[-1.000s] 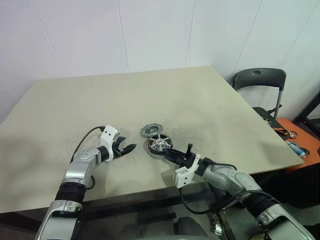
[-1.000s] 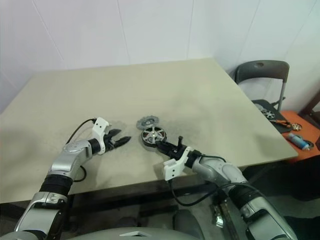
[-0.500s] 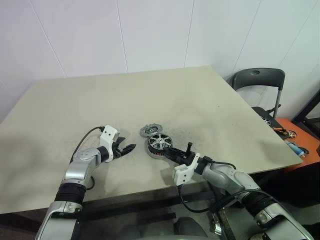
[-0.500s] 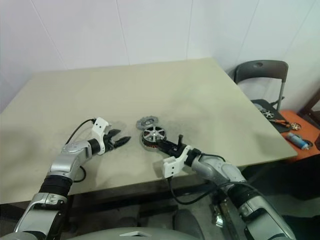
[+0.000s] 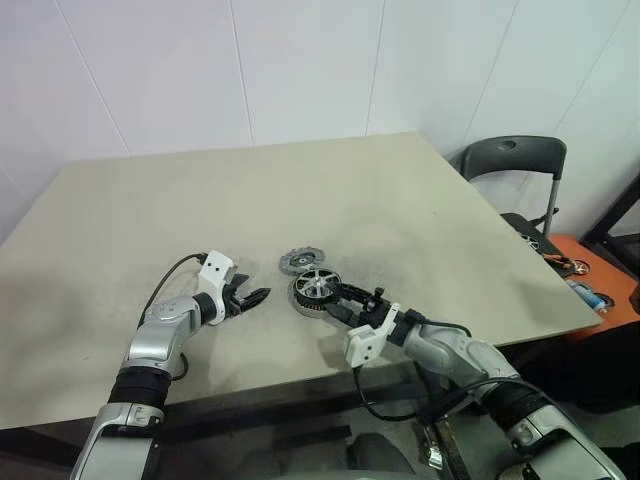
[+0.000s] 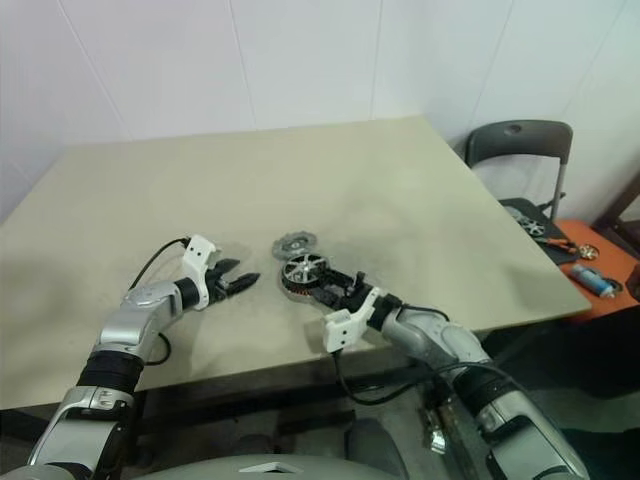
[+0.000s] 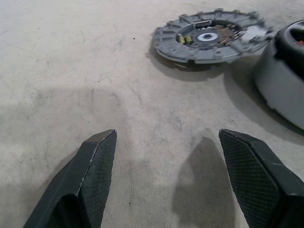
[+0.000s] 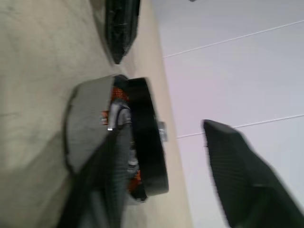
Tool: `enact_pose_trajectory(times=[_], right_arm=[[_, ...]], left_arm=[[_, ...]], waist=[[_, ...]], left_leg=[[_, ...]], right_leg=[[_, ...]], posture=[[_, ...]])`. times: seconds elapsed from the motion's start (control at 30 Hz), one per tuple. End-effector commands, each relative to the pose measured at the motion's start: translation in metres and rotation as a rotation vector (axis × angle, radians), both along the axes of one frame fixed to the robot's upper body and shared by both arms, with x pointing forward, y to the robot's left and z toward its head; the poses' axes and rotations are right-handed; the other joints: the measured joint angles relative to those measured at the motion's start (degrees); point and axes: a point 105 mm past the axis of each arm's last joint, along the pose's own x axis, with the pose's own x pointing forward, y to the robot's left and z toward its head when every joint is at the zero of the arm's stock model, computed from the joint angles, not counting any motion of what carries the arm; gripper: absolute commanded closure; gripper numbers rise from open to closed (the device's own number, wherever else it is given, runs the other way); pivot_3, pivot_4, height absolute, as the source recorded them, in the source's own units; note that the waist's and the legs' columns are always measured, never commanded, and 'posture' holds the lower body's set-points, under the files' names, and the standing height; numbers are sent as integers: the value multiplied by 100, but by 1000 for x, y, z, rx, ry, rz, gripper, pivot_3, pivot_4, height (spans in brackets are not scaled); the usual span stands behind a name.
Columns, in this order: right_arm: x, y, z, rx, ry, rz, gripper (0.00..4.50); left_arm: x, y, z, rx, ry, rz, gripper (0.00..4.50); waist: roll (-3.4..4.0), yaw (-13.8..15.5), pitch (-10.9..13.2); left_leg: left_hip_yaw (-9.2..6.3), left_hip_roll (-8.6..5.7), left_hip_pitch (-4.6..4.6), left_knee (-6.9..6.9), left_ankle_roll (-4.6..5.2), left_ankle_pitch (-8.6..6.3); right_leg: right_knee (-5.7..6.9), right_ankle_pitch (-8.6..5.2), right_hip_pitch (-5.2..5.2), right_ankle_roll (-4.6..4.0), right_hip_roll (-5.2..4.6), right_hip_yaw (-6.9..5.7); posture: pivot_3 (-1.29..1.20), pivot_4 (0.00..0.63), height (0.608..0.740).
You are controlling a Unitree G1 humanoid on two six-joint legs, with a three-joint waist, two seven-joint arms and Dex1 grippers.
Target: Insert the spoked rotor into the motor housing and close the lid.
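1. The spoked rotor (image 5: 318,285) already sits in the motor housing (image 5: 312,299), just ahead of the right gripper (image 5: 348,295), whose fingers are spread and empty.
2. The lid (image 5: 296,262) lies unfitted beyond the housing; the left gripper (image 5: 256,297) waits wide and empty beside both.

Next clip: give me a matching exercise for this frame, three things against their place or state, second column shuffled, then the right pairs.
Things:
1. motor housing
2. lid
3. left gripper

Places or states:
A. fingers apart, holding nothing, hovering over the table
B. lying flat on the table just beyond the housing
C. upright, spoked rotor showing on top, right gripper at its side

Pairs: 1-C, 2-B, 3-A
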Motion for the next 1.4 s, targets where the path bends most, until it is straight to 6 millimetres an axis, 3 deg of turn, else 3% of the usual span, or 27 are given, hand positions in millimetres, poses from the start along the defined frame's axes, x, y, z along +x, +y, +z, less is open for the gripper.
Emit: enact_pose_trajectory(times=[0.03, 0.2, 0.4, 0.57, 0.7, 0.83, 0.97, 1.03, 1.17, 1.27, 1.3, 1.4], right_arm=[[2, -1, -8, -33, 30, -17, 1916], [1, 0, 4, -30, 1, 22, 1916], [-24, -6, 27, -67, -78, 200, 1916], [-7, -27, 42, -82, -122, 143, 1916], [31, -47, 60, 8, -93, -77, 1916], [67, -57, 71, 280, 202, -365, 1916], [59, -4, 86, 674, 794, -327, 1916], [54, 9, 95, 746, 933, -285, 1916], [49, 17, 113, 851, 1068, -217, 3177], [36, 26, 104, 758, 1187, -193, 4266], [34, 27, 102, 746, 1201, -191, 4477], [40, 27, 91, 723, 1172, -241, 4477]], left_arm=[[1, -1, 3, -3, -7, -5, 858], [1, -4, 2, -7, -6, -7, 858], [1, -5, 1, -9, -5, -12, 858], [3, -2, 1, -10, -4, -6, 858], [3, 0, 0, -12, -5, -2, 858], [2, 1, -1, -14, -5, -1, 858], [2, -3, -2, -18, -3, -13, 858], [3, -4, -2, -17, -4, -19, 858], [6, -5, 0, -16, -9, -22, 858], [6, -3, 0, -14, -10, -22, 858], [6, -3, -1, -13, -10, -22, 858], [4, -2, -2, -14, -7, -23, 858]], waist=[[-1, 0, -1], [-1, 3, -1], [1, 16, 1], [-1, 11, 3], [-4, 8, 4], [-2, 10, 4], [13, 20, 5], [20, 47, 8], [20, 156, 8], [22, 158, 9], [25, 153, 11], [32, 145, 16]], left_leg=[[0, 0, 0, 1, 0, 0], [0, 0, 0, 2, 0, 0], [-1, -5, -11, -6, 0, 0], [0, -6, -10, 0, 0, 0], [0, -7, -6, 1, 0, 0], [-4, -7, -6, 0, 1, 0], [-14, -6, -8, -2, 1, 0], [-21, -6, -9, -3, 1, 0], [-19, -6, -18, -1, 0, 0], [-17, -7, -21, -12, 0, 0], [-17, -7, -21, -15, 0, 0], [-16, -6, -21, -15, 0, 0]], right_leg=[[1, 0, 0, 0, 0, 0], [1, 0, 0, 0, 1, 3], [-10, -1, -7, 2, -2, 4], [-9, -1, -4, 2, -1, 6], [-6, -1, -1, 2, -1, 8], [0, 0, -1, 1, 1, 9], [6, 2, -7, -1, 2, 7], [12, 3, -11, -1, 2, 2], [-1, 1, -12, 3, 0, -5], [-7, 0, -19, 3, 0, -5], [-5, 0, -23, 4, 0, -5], [0, -1, -27, 4, 2, -5]], posture=[[0, 0, 740], [0, 0, 740], [0, 0, 740], [0, 0, 740], [0, 0, 740], [0, 0, 740], [0, 0, 740], [0, 0, 740], [0, 0, 740], [0, 0, 740], [0, 0, 740], [0, 0, 740]])
